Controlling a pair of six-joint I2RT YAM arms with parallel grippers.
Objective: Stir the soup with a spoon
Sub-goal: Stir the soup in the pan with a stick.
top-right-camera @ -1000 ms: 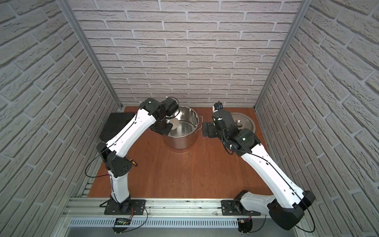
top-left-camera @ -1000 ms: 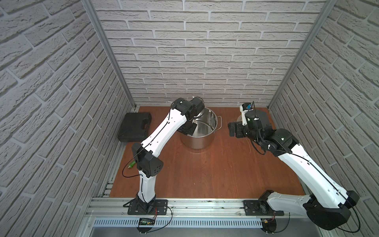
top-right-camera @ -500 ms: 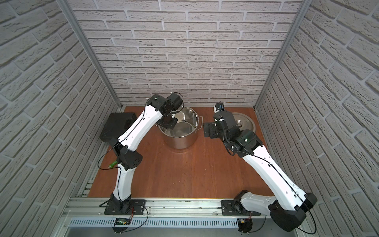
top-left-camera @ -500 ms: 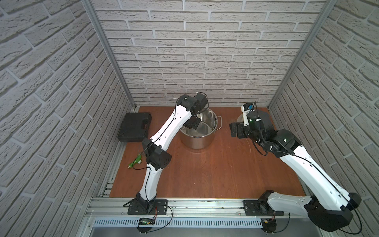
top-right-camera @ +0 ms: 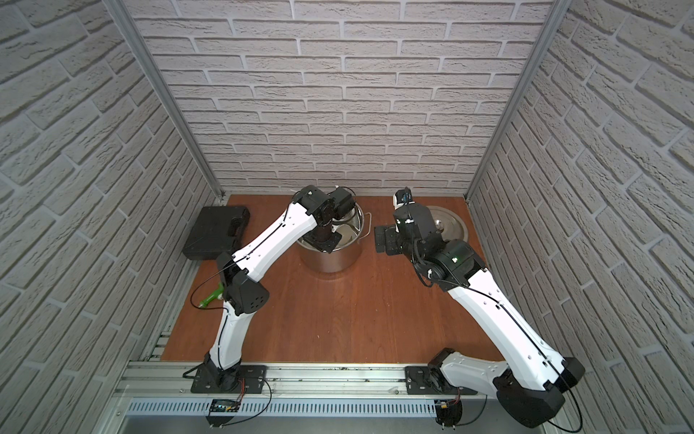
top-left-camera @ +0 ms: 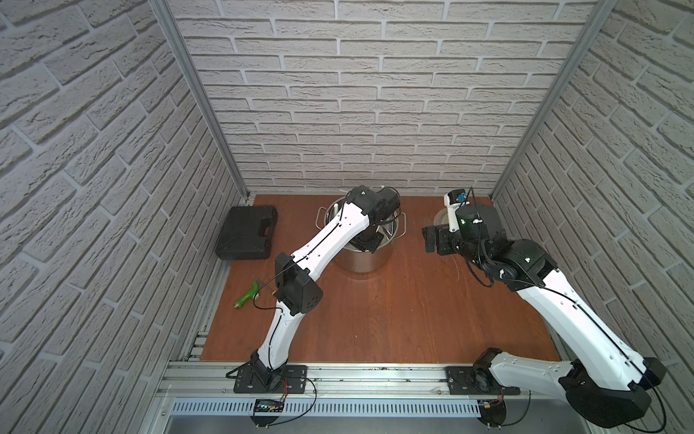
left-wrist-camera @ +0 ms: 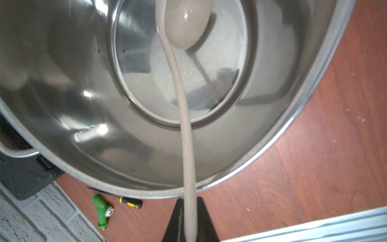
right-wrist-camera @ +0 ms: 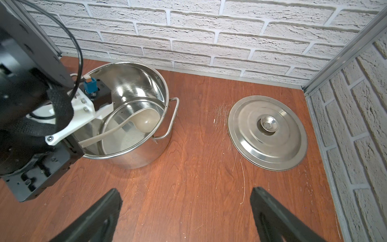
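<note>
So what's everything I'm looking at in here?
pot: one, steel, uncovered, back middle of table
spoon: one, cream, bowl inside the pot
lid: one, steel, flat on the table right of the pot
case: one, black, back left corner
green-handled tool: one, green, left table edge
screwdriver: one, black-and-yellow handle, beside the green-handled tool
table: one, reddish-brown wood
walls: three, white brick
left hand: one, black, shut on the spoon's handle
right hand: one, black, open, empty, between pot and lid

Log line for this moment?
left gripper: shut on spoon | spoon: bowl inside pot | right gripper: open, empty | lid: off, on table
</note>
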